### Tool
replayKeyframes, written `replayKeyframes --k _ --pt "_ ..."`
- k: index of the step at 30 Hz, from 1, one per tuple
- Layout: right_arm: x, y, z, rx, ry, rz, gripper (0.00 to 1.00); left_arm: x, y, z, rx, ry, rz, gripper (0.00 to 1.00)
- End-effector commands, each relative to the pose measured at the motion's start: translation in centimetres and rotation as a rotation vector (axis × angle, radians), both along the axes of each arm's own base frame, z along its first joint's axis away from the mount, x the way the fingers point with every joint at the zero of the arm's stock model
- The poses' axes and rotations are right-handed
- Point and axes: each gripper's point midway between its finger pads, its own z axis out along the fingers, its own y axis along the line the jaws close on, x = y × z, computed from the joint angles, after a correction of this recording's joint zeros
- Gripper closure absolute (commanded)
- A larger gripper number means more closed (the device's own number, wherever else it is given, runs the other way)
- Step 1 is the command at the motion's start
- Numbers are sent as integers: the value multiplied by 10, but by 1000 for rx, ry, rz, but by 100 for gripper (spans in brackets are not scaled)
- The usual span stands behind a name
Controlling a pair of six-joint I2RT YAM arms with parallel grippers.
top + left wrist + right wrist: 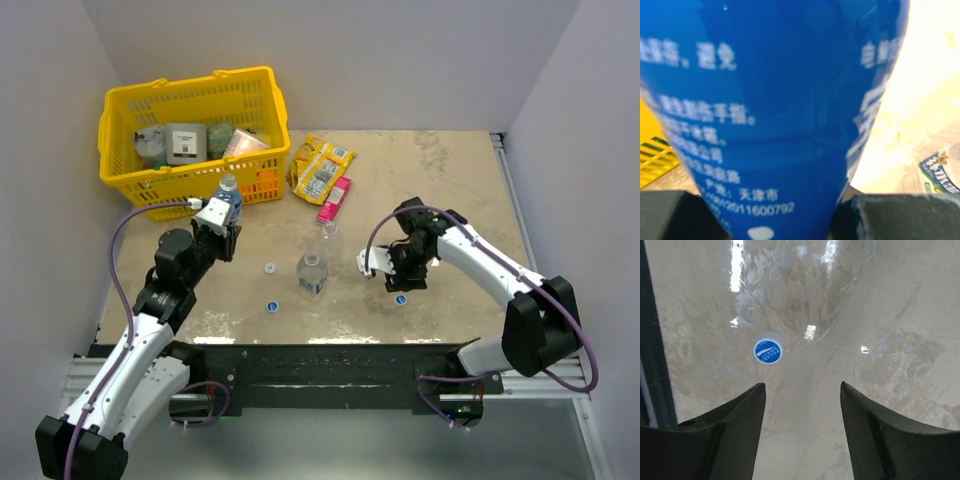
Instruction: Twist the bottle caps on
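My left gripper (218,222) is shut on the dark-blue-labelled bottle (228,196), which is held up off the table in front of the basket. That label (780,125) fills the left wrist view, with a dark finger (670,215) at each lower corner. Two pale clear bottles stand mid-table, one nearer (312,273) and one behind it (327,236). A whitish cap (270,268) and a blue cap (272,306) lie left of them. My right gripper (403,280) hangs open just above another blue cap (400,298). In the right wrist view this cap (768,351) lies ahead of the left fingertip, outside the gripper (802,386).
A yellow basket (262,85) with several items stands at the back left. A yellow snack packet (322,168) and a pink one (334,198) lie behind the bottles. The table's dark front edge (652,365) runs close beside the right gripper.
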Motion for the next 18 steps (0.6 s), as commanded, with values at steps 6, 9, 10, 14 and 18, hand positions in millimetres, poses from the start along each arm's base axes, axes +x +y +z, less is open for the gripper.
replayKeyframes --k 6,9,10,14,18 --pt "0 -8 -24 -32 -178 268 39 11 9 28 -77 -72 47 100" --pt "-6 -5 -28 -19 -149 286 41 12 8 26 -75 -61 40 100" --pt "-8 -4 -30 -18 -139 291 42 12 8 26 -76 -61 39 100" --pt "-17 -2 -35 -2 -107 312 45 15 9 25 -74 -57 48 100" --pt "-31 -1 -44 9 -50 335 47 17 9 24 -72 -53 42 100"
